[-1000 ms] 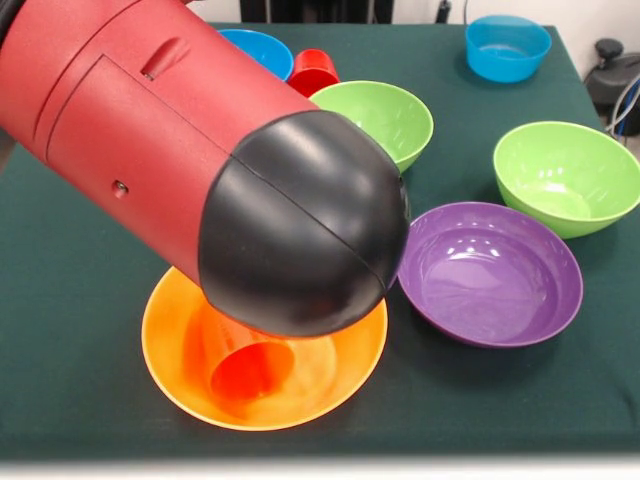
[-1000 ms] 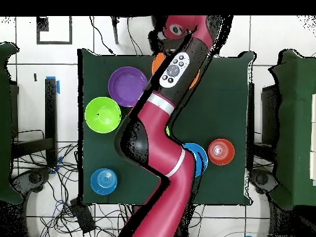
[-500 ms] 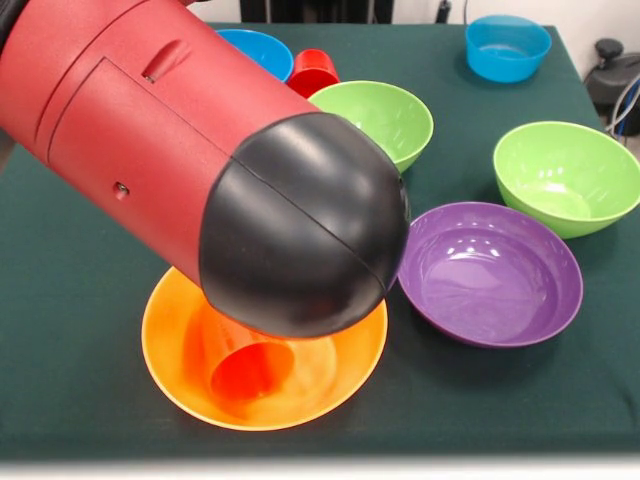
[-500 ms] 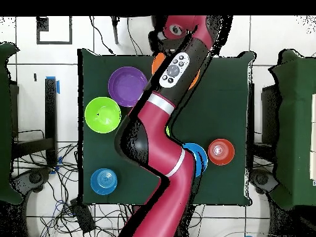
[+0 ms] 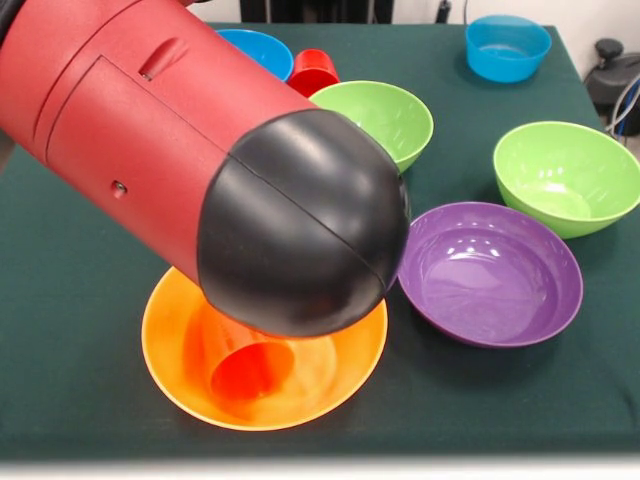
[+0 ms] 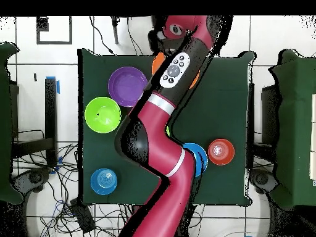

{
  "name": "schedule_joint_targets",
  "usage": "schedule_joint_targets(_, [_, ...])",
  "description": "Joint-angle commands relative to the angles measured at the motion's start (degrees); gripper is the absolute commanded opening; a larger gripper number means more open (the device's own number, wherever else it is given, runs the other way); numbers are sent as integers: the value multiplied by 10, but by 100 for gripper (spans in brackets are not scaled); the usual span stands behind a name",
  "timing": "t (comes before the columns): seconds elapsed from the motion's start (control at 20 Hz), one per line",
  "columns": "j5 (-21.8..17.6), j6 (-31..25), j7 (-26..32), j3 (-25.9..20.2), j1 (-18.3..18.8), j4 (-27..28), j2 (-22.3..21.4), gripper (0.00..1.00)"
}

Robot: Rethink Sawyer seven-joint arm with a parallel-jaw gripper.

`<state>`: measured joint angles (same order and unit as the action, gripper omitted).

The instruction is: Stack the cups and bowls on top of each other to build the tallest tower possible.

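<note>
A big orange bowl (image 5: 170,350) sits at the near edge of the table. A red cup (image 5: 250,370) is inside it, mostly hidden by the arm. The red and black arm (image 5: 200,170) reaches over this bowl and fills the left of the front view. It hides the gripper there, and the overhead view shows only the arm (image 6: 173,68) over the orange bowl (image 6: 158,62). A red cup (image 5: 313,70) stands at the far side. The small crimson bowl is hidden or out of view.
A purple bowl (image 5: 490,272) lies right of the orange bowl. Two lime green bowls (image 5: 385,115) (image 5: 565,175) sit behind it. One blue bowl (image 5: 507,47) is at the far right and another (image 5: 258,48) is beside the red cup.
</note>
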<state>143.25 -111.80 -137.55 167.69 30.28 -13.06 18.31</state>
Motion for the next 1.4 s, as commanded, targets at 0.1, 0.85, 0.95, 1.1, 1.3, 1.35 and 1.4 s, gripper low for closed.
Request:
schedule_joint_targets(0.1, [25,3,16,71,9,41,28,100])
schedule_joint_targets(0.85, [41,33,18,70,12,44,33,100])
schedule_joint_targets(0.95, [43,37,23,71,13,44,34,100])
schedule_joint_targets(1.1, [44,43,33,71,15,44,36,100])
schedule_joint_targets(1.3, [40,35,43,71,16,43,35,100])
schedule_joint_targets(1.35, [39,35,43,71,15,43,35,100])
schedule_joint_targets(1.4, [37,32,42,71,15,43,34,100])
